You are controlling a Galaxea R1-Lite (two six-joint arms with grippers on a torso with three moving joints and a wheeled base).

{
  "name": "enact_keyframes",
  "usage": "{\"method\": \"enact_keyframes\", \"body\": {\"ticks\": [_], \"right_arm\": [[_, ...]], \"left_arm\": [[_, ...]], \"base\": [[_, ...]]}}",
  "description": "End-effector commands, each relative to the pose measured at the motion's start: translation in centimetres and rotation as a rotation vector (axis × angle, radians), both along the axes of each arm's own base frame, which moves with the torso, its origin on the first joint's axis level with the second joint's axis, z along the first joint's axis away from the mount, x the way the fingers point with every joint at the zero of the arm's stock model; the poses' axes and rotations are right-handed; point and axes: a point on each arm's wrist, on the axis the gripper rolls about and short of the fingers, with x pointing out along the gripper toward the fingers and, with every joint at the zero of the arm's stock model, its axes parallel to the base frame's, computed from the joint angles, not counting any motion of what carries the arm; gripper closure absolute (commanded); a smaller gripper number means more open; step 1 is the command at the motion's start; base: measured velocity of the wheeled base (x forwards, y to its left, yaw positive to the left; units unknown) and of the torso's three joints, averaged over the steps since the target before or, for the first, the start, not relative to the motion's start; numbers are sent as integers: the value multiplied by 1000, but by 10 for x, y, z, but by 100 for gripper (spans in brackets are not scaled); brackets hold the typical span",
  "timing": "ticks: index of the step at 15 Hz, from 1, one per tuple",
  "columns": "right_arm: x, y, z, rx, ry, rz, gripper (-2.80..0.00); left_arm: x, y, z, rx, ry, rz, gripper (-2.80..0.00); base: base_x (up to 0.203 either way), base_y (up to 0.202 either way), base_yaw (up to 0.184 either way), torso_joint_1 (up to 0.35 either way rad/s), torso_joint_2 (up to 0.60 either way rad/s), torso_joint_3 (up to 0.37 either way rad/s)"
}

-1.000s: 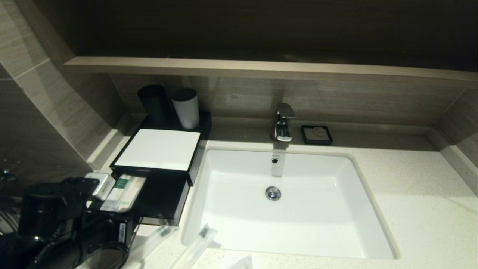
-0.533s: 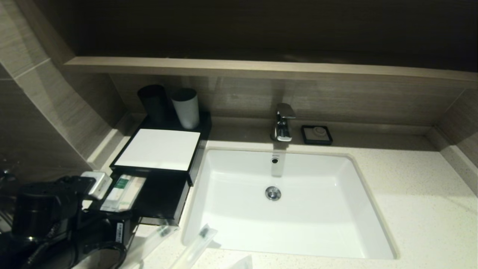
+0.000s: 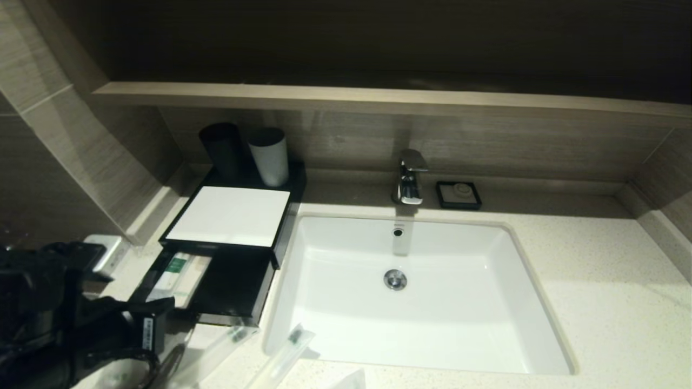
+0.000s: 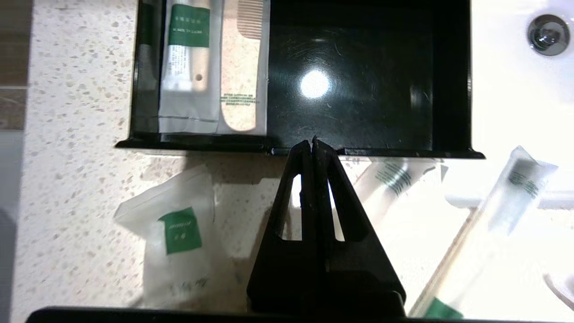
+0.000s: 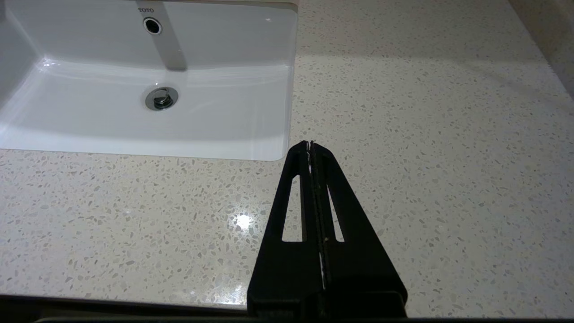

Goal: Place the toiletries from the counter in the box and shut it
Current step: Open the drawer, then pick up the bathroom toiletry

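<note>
Box (image 3: pixel 227 216) at the left rear of the counter (image 3: pixel 594 302), beside the basin (image 3: pixel 411 292), white top panel up, drawer (image 3: pixel 227 286) pulled out toward the front. Seen from the head: left arm low at the left edge, its gripper hidden behind the arm's own bulk; two packets a pale strip in the drawer's left end; two long sleeves (image 3: pixel 281 356) on the counter at the basin's near left corner, dark ends toward the box. Seen only from the left wrist: left gripper (image 4: pixel 312 142) pressed fully closed, holding nothing, tips over the drawer's front lip; in the drawer a green-labelled tube packet (image 4: pixel 188 67) with a comb packet (image 4: pixel 240 72) just beside it, rest of the drawer floor glossy black; a sachet (image 4: pixel 177 242) with a green mark flat on the counter in front of the drawer, apart from the gripper; two sleeves (image 4: pixel 493 215) near the front lip and basin edge. Seen only from the right wrist: right gripper (image 5: pixel 310 144) closed tight, empty, above bare counter right of the basin. Behind the box, black and white cups (image 3: pixel 267 156); by the tap (image 3: pixel 409 178), a soap dish (image 3: pixel 458 194).
</note>
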Motion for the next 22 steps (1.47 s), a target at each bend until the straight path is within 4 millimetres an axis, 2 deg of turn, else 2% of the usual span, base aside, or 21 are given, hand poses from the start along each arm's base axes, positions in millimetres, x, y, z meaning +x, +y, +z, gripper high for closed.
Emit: {"method": "enact_keyframes", "body": {"ticks": [1,4,11,22], "right_arm": [[0,0,0,0,1,0,0],[0,0,0,0,1,0,0],[0,0,0,0,1,0,0],[0,0,0,0,1,0,0]], "left_arm": [[-21,6,26,-11,-34,-3,0],[-36,11,31,9,-13,-11,0],[-73,20,17,99,119,-150,0],[-107,30,4,248,233,-282,0]], "base": [[0,0,0,0,0,0],[0,0,0,0,0,0],[0,0,0,0,0,0],[0,0,0,0,0,0]]}}
